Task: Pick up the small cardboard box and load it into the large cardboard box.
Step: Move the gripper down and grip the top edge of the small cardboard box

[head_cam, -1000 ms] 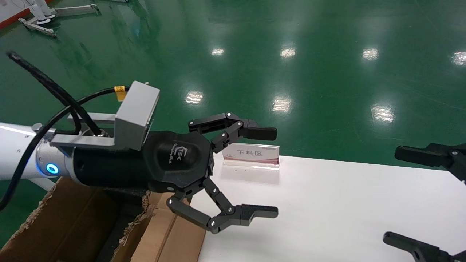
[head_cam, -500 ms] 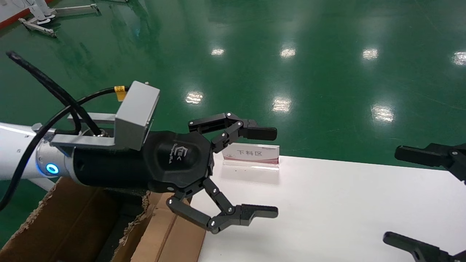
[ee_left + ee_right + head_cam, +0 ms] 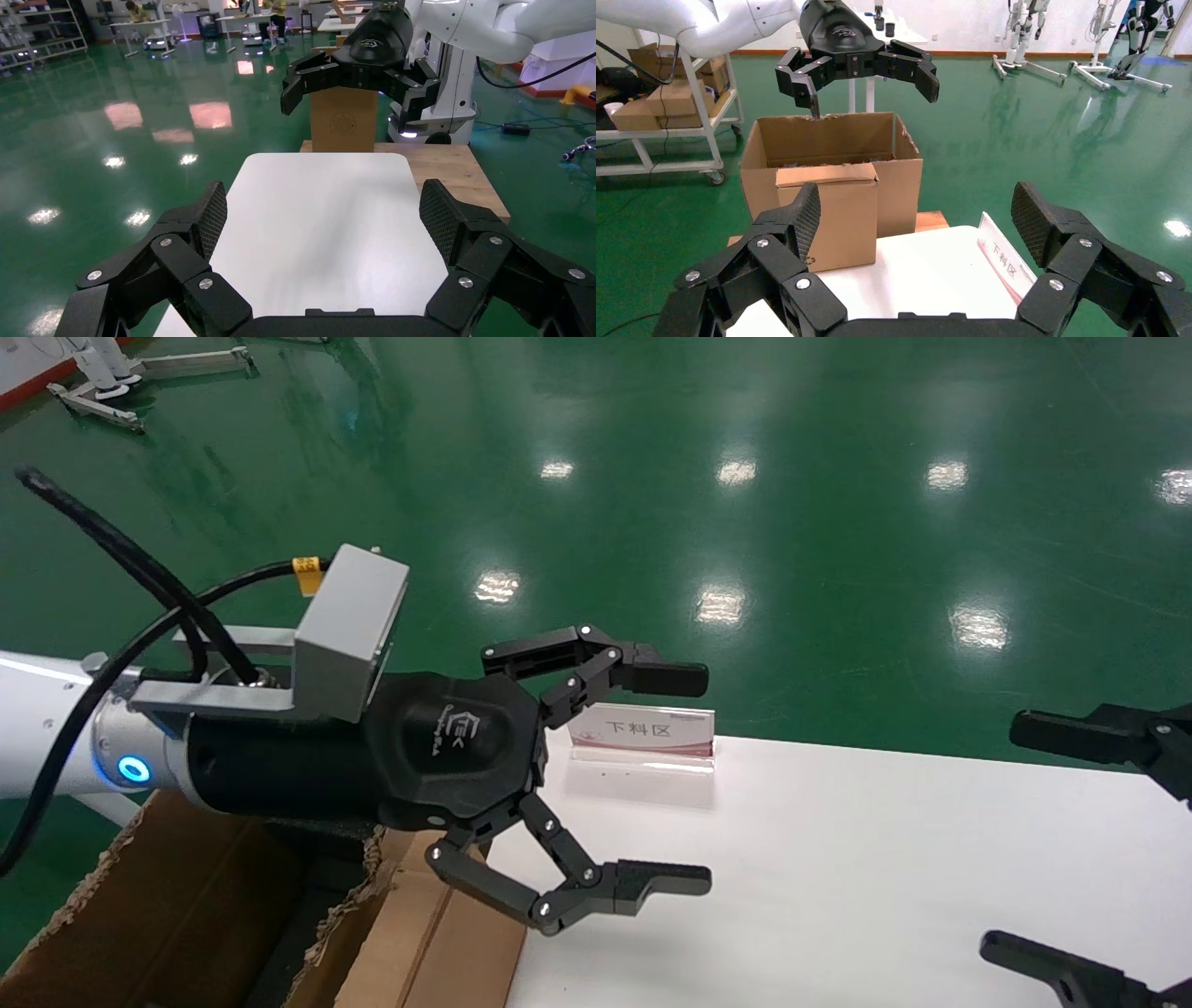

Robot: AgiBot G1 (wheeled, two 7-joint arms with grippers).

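Note:
The small cardboard box [image 3: 438, 933] [image 3: 831, 210] stands upright at the white table's [image 3: 838, 877] left end, touching the large cardboard box [image 3: 168, 915] [image 3: 828, 137] behind it. A recycling symbol shows near its lower corner. The large cardboard box is open at the top, with ragged rims. My left gripper [image 3: 694, 777] [image 3: 323, 210] hangs open and empty above the table's left end, just right of the small box; the right wrist view shows that left gripper [image 3: 863, 67] above the large box. Over the table's right end my right gripper [image 3: 1010, 838] [image 3: 916, 217] is open and empty.
A clear sign holder with Chinese characters [image 3: 643, 733] [image 3: 1007, 263] stands at the table's far edge. Another brown box [image 3: 343, 126] stands on a wooden platform [image 3: 457, 168] past the table's right end. A trolley with boxes [image 3: 666, 105] stands beyond the large box. Green floor surrounds the table.

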